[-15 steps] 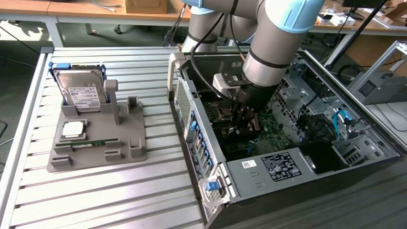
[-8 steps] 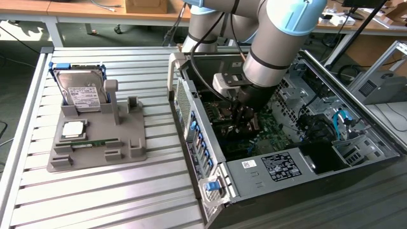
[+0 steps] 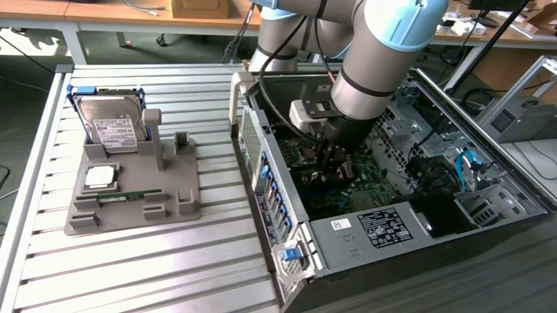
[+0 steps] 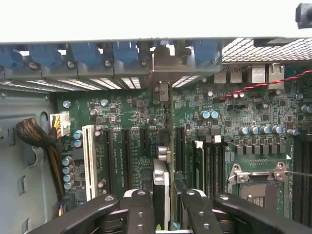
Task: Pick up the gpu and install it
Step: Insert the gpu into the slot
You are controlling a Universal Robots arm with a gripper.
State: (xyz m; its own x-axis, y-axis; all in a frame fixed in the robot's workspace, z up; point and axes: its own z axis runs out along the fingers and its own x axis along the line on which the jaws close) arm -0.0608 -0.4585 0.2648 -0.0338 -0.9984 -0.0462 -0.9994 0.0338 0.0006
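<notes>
At nine o'clock in the exterior view, on the slatted metal table (image 3: pixel 130 261), sits a grey moulded parts holder (image 3: pixel 135 189). A silver hard drive with a white label (image 3: pixel 111 127) stands upright at its far end, and a slim green memory stick (image 3: pixel 122 194) lies flat nearer the front. Toward the centre lies the open black computer case (image 3: pixel 348 235) with its green motherboard (image 3: pixel 383 186) exposed. At twelve o'clock the grey robot arm with pale blue joint caps (image 3: pixel 383 52) reaches down into the case, and its black gripper (image 3: pixel 335 163) hangs low over the board.

From the wrist view, the gripper (image 4: pixel 162 204) has its fingers (image 4: pixel 139 209) clamped on the gpu (image 4: pixel 161 183), a thin dark card seen edge-on and held upright between them. The card stands over the motherboard (image 4: pixel 136 117), apparently in line with a slot, though whether it is seated is hard to judge. At three o'clock is the silver processor socket (image 4: pixel 256 183).
</notes>
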